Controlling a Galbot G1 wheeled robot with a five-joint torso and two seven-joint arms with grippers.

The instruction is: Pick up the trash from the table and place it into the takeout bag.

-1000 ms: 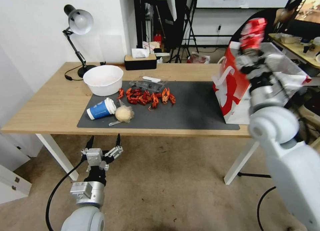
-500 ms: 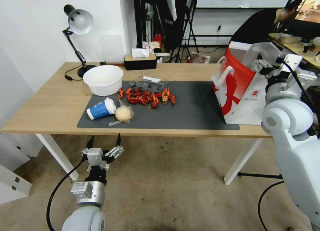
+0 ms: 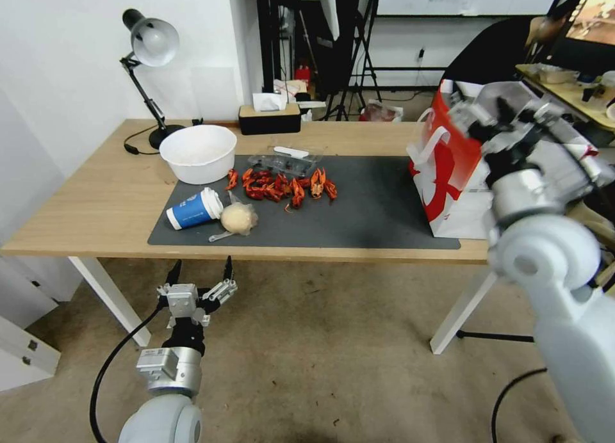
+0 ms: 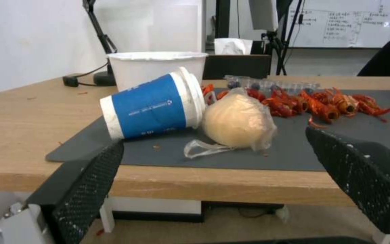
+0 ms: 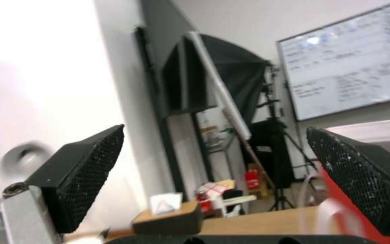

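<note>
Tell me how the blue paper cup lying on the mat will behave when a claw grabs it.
The blue paper cup lies on its side on the mat, so a nudge would probably roll it. Its paper wall looks thin and may dent under a firm squeeze. The white lid is on, yet could pop off. The plastic-wrapped wad beside it may shift too.

One white bowl [image 3: 198,152], one blue paper cup [image 3: 194,209], one wrapped wad [image 3: 238,218], one takeout bag [image 3: 451,174], a pile of red crayfish shells [image 3: 282,184].
</note>
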